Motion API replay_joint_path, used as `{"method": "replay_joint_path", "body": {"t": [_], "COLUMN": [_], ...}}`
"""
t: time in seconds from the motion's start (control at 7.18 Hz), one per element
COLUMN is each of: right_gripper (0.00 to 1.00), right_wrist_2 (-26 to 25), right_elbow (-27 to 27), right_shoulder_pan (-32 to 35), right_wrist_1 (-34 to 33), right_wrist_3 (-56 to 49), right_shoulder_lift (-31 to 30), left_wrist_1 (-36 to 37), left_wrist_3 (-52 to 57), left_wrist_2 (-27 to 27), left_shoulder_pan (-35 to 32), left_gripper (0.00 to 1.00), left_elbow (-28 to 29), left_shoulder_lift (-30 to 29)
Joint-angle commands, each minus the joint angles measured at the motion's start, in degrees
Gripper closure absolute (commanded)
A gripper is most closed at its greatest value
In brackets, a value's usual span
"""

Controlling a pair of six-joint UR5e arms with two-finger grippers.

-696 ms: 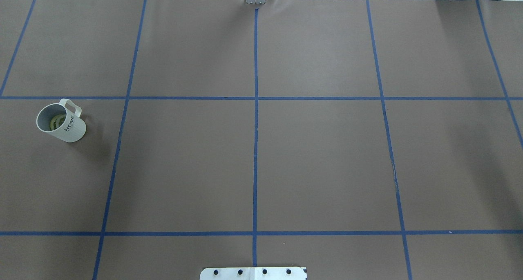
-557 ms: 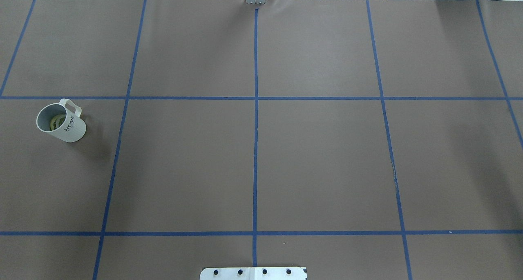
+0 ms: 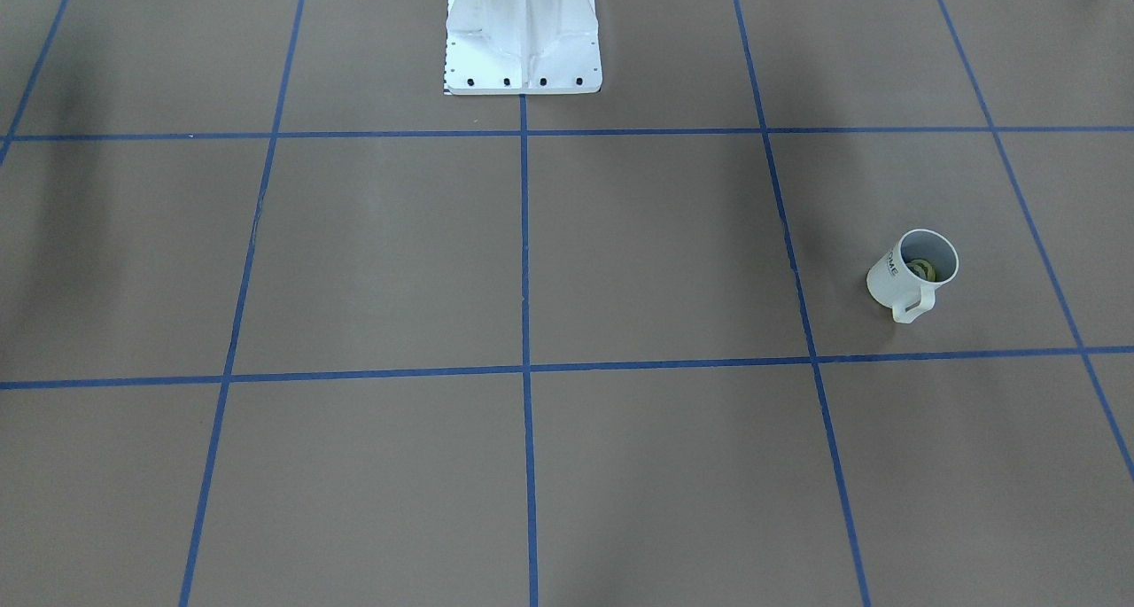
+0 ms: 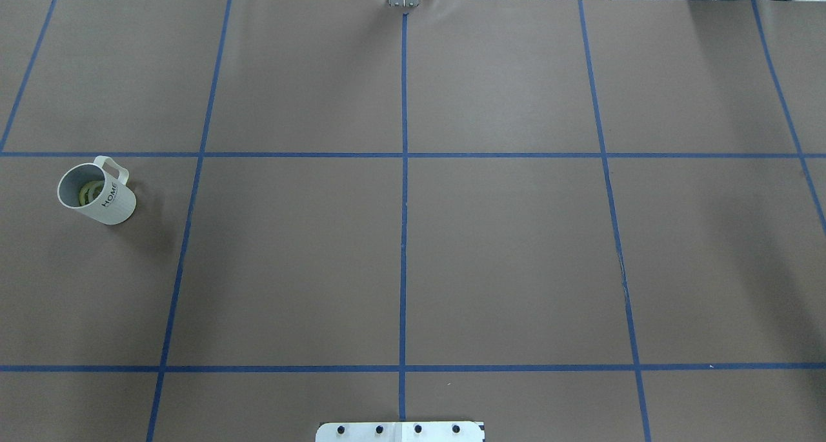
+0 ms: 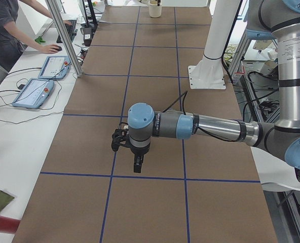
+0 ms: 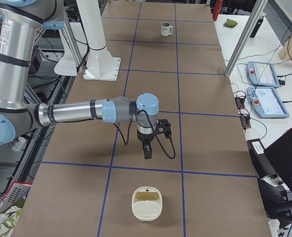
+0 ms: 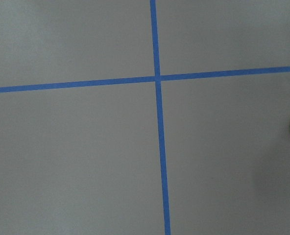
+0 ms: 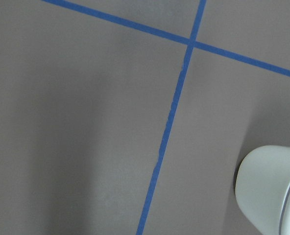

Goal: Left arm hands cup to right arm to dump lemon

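The white "HOME" cup stands upright at the table's left side, handle toward the far edge. It also shows in the front view and far off in the right view. The yellow-green lemon lies inside it. Neither gripper shows in the overhead or front views. My left gripper hangs above the table in the left view, pointing down, and my left arm hides the cup there. My right gripper hangs pointing down near the table's right end. I cannot tell whether either is open or shut.
A cream container sits on the table's right end, just beyond my right gripper, and shows in the right wrist view. The white robot base stands at mid table. An operator and control tablets are beside the far edge.
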Motion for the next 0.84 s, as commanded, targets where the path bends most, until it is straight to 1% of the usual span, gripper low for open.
{"method": "replay_joint_path", "body": {"t": [0.0,0.14,0.28,0.42,0.56,0.7], "right_gripper": [0.00,0.00,0.00,0.00,0.00,0.00], "right_wrist_2": [-0.30,-1.09,-0.49,-0.39,0.04,0.66], "right_elbow": [3.43,1.97,1.69,2.04,1.43,0.38], "right_shoulder_pan": [0.68,0.78,1.21,1.22,1.22,1.04], "right_wrist_1": [0.16,0.16,0.42,2.42,6.79,8.67], "right_wrist_3": [0.68,1.04,1.65,3.57,4.37,4.82], "right_shoulder_lift": [2.68,8.09,9.45,9.38,9.11,9.72], "left_wrist_1": [-5.36,-12.37,-15.66,-15.86,-17.78,-18.32], "left_wrist_3": [-0.59,-0.42,-0.68,-0.34,-0.42,-0.33], "left_wrist_2": [0.02,0.45,0.02,-0.94,-3.21,-3.67], "left_shoulder_pan": [0.00,0.09,0.09,0.09,0.18,0.44], "left_gripper": [0.00,0.00,0.00,0.00,0.00,0.00], "left_elbow": [-0.36,0.25,0.78,0.78,1.39,1.83], "left_shoulder_lift": [-0.92,-1.62,-2.06,-2.68,-2.86,-3.64]}}
